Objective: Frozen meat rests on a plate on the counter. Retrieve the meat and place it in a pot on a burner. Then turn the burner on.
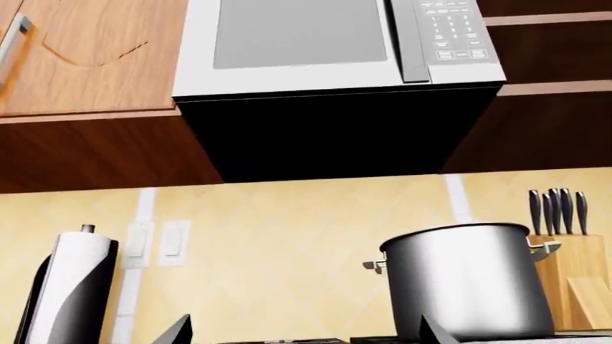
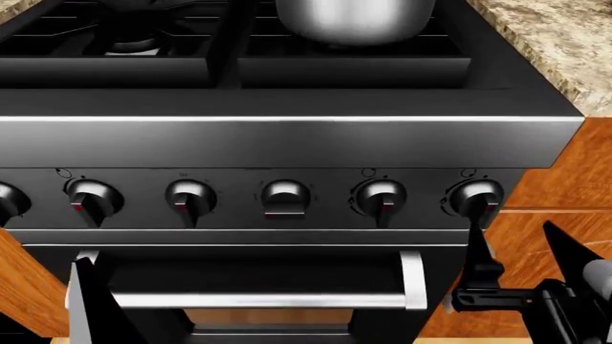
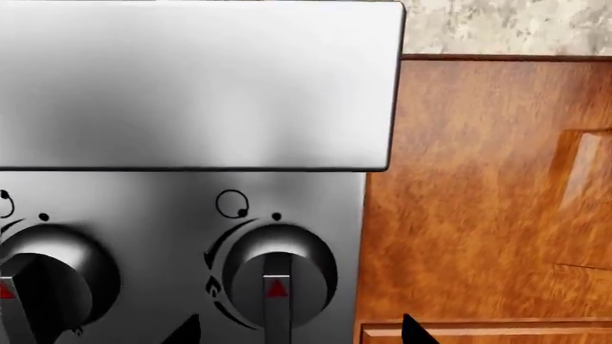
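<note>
Right gripper (image 2: 512, 247) fingers spread, nothing between them — one finger (image 2: 481, 269) stands just under the far-right knob (image 2: 475, 196), the other (image 2: 577, 251) well out to the side, over the wood cabinet front (image 2: 545, 236). Right wrist view looks straight at that knob (image 3: 272, 276), red mark on its grip, two dark fingertips at the frame edge either side of it; no contact yet. Reads as lining up to grasp and turn the burner control, likely the one serving the pot.

Pot (image 2: 352, 18) sits on a right-hand burner, cut off at the top of the head view; in the left wrist view it stands whole (image 1: 469, 283), knife block (image 1: 571, 279) beyond it. Interior hidden from every angle, so the meat can't be confirmed inside; neither meat nor plate is in view. Counter (image 2: 550, 39) shows only as a strip.

Left gripper: two fingertips at the frame edge (image 1: 182, 331), apparently apart, empty
</note>
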Motion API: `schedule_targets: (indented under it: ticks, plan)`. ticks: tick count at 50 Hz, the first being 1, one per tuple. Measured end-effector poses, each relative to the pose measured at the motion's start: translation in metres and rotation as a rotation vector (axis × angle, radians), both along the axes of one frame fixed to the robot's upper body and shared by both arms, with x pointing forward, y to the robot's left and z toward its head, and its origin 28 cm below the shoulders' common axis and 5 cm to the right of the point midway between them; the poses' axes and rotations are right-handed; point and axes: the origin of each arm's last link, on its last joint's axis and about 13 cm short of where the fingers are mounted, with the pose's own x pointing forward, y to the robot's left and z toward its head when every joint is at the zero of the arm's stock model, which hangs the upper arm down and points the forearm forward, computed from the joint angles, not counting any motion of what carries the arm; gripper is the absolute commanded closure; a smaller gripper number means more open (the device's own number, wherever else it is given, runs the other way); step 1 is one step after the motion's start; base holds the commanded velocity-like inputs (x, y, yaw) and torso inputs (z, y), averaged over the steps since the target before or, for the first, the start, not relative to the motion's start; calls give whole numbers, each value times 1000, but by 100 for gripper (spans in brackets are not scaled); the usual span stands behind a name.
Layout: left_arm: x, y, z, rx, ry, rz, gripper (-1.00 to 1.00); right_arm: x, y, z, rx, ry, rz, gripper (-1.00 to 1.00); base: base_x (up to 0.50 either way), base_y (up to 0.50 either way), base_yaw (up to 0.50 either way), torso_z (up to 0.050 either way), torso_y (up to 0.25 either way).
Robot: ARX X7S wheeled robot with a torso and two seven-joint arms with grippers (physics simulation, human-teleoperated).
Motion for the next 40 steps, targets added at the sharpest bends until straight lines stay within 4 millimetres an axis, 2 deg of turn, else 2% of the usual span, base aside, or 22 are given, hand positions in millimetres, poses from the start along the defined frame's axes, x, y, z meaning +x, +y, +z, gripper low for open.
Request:
schedule_targets:
  ticks: [29, 39, 40]
  plan:
    - [7, 2, -8, -16, 23, 1, -100, 34, 4, -7, 1, 52, 33, -100, 0, 0, 0, 0, 0]
    - [8, 2, -10, -19, 29, 3, -100, 39, 6, -9, -3, 62, 50, -100, 0, 0, 0, 0, 0]
    - [8, 2, -10, -19, 29, 3, -100, 39, 6, -9, -3, 62, 49, 100, 0, 0, 0, 0, 0]
